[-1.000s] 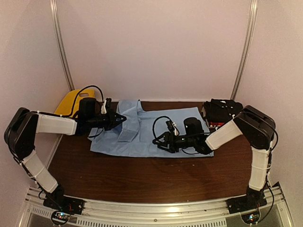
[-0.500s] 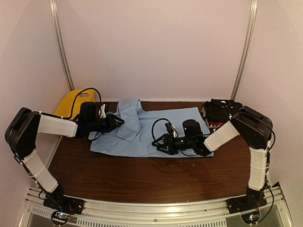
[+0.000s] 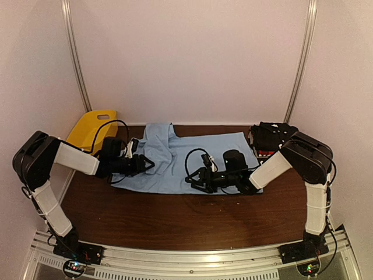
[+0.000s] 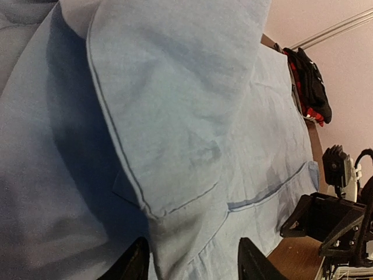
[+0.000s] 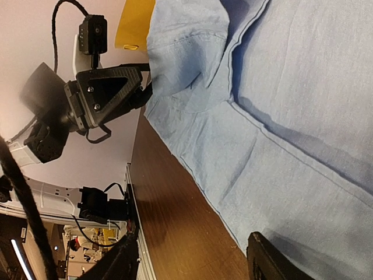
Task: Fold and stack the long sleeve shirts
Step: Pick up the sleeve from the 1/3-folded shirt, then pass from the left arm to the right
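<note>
At the middle of the surface (image 3: 145, 221), the light blue shirt (image 3: 201, 154) is spread flat, and the sleeve (image 3: 160, 143) at the left of the frame is now laid back across its body. A second ago that sleeve was pinched and lifted by the left hand (image 3: 147, 165). Its fingers (image 4: 133, 265) are now parted, and the cloth lies free just ahead of them. The right hand (image 3: 194, 178) is held wide at the near hem, gripping nothing. The sleeve fold is not yet done, and the body is yet to be folded. The black shirt (image 3: 271, 137) is kept folded at the upper right, and a yellow basket (image 3: 93, 123) is seen at the upper left.
</note>
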You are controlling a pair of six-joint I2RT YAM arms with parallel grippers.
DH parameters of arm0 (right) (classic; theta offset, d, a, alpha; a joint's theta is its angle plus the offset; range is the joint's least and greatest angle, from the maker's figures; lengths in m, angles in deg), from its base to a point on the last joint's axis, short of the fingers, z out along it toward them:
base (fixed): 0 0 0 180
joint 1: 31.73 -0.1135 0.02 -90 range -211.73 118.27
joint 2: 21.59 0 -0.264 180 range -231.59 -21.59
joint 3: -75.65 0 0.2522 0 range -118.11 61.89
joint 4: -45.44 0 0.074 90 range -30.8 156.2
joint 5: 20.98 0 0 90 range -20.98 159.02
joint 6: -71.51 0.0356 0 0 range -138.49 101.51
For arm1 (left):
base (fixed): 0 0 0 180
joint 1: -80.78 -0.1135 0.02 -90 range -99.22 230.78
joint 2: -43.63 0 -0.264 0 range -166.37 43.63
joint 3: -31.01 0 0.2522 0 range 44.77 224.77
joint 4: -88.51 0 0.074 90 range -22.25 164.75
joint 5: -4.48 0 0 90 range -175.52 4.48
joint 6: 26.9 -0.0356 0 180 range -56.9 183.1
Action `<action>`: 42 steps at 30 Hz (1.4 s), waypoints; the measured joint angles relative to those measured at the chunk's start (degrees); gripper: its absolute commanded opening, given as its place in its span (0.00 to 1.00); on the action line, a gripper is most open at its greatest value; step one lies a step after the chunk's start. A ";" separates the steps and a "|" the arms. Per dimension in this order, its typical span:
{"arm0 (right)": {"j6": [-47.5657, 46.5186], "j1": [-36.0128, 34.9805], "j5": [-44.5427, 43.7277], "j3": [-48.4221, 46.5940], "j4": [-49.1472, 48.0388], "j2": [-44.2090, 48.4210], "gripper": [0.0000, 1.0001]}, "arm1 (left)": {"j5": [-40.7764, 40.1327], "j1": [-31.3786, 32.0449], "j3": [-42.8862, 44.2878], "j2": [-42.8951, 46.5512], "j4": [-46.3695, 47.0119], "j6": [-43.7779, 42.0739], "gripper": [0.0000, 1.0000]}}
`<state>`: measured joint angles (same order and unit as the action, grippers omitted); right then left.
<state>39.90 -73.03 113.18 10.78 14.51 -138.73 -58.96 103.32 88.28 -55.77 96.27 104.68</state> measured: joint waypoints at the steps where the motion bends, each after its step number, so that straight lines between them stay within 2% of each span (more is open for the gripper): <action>1: 0.07 -0.09 0.00 0.00 -0.07 -0.02 0.65 | -0.28 0.00 0.07 -0.22 -0.50 -0.55 0.53; 5: 0.31 -0.59 0.02 0.00 -0.35 -0.59 0.65 | -1.68 0.00 0.46 -0.61 -1.92 -2.58 0.52; 9: 0.63 -1.11 0.02 0.00 -1.05 -1.62 0.65 | -1.95 0.00 0.85 -1.44 -1.88 -3.72 0.42; 12: 1.16 -1.38 0.02 0.00 -1.44 -2.27 0.65 | -1.16 0.00 1.09 -2.97 -1.42 -3.85 0.29; 16: 1.46 -1.49 0.04 0.00 -1.66 -2.34 0.65 | 0.90 0.00 1.44 -4.87 -0.98 -3.52 0.02; 17: 1.44 -1.49 0.04 0.00 -1.70 -2.34 0.65 | 1.38 0.00 1.68 -5.03 -1.01 -3.41 0.00; 25: 0.42 -1.49 -0.07 0.07 -0.52 -1.75 0.66 | 7.56 -1.05 6.54 -2.67 -0.44 -1.44 0.00; 32: -2.73 -1.49 -0.74 0.04 3.91 1.29 0.66 | 14.19 -5.05 14.71 1.81 5.07 7.52 0.00; 37: -3.19 -1.49 -0.74 0.02 5.07 1.53 0.66 | 17.99 -7.93 21.03 0.96 10.86 14.45 0.00; 42: -3.56 -1.46 -0.74 0.04 5.49 1.53 0.66 | 19.74 -8.72 24.37 -1.62 12.70 17.53 0.00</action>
<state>36.34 -74.50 112.44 10.82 20.00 -137.20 -39.22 94.60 112.65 -57.38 108.97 122.21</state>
